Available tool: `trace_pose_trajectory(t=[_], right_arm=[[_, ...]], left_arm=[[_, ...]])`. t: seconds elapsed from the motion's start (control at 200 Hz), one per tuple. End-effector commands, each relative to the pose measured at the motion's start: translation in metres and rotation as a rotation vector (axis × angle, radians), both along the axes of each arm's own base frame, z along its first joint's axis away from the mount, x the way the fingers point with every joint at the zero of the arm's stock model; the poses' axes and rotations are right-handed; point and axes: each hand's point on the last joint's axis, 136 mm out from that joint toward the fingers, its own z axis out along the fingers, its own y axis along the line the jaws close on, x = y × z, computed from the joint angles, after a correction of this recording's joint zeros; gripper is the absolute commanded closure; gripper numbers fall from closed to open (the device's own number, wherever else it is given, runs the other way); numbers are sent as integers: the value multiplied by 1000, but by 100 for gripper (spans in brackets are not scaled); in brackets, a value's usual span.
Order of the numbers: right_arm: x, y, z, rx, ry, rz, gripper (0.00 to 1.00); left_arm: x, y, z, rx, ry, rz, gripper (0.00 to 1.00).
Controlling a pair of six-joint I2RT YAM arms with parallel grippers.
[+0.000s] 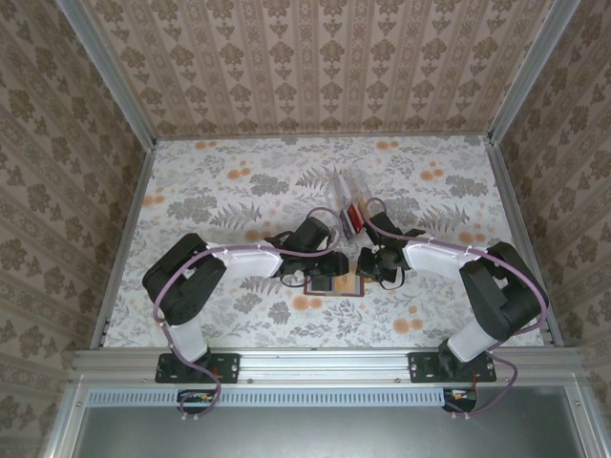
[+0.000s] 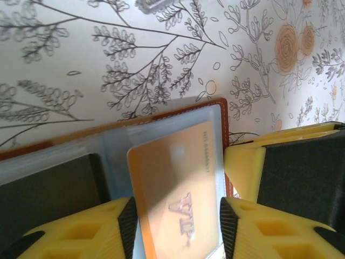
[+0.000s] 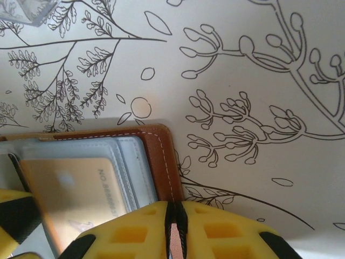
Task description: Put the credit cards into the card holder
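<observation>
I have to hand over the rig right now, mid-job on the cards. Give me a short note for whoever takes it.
Left gripper: jaws apart, astride the orange card, not clearly pinching it.
Right gripper: shut on the brown edge of the card holder, which lies open.
Done: orange card partway into a clear pocket, near end sticking out.
Left: seat that card, then fetch the cards farther up the table.

left arm [image 1: 186, 281] and right arm [image 1: 492, 286]: black joints, white links, looping purple cables, black bases on the metal rail [image 1: 325, 361]; yellow fingers [image 2: 81, 237].
</observation>
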Motion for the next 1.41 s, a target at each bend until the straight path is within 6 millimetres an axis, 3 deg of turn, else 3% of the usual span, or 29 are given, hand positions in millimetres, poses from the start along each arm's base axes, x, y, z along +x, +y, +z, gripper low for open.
trace_pose_trajectory(t=[0.0,0.325,0.65,0.985,1.4], right_arm=[[-20,-20,-19,-108,79,-14,81],[-11,-14,-3,-74,11,4,74],[-13,-12,-13,-74,47,7,77],[-13,-13,-16,-81,57,8,77],[-14,-13,-17,-77,60,5,77]], left_arm=[[2,14,12,58,-55,12,50],[15,42,42,79,-163,65,34],[30,85,28,102,-114,178,28],[25,73,13,39,-30,152,30],[21,75,0,63,4,160,31]])
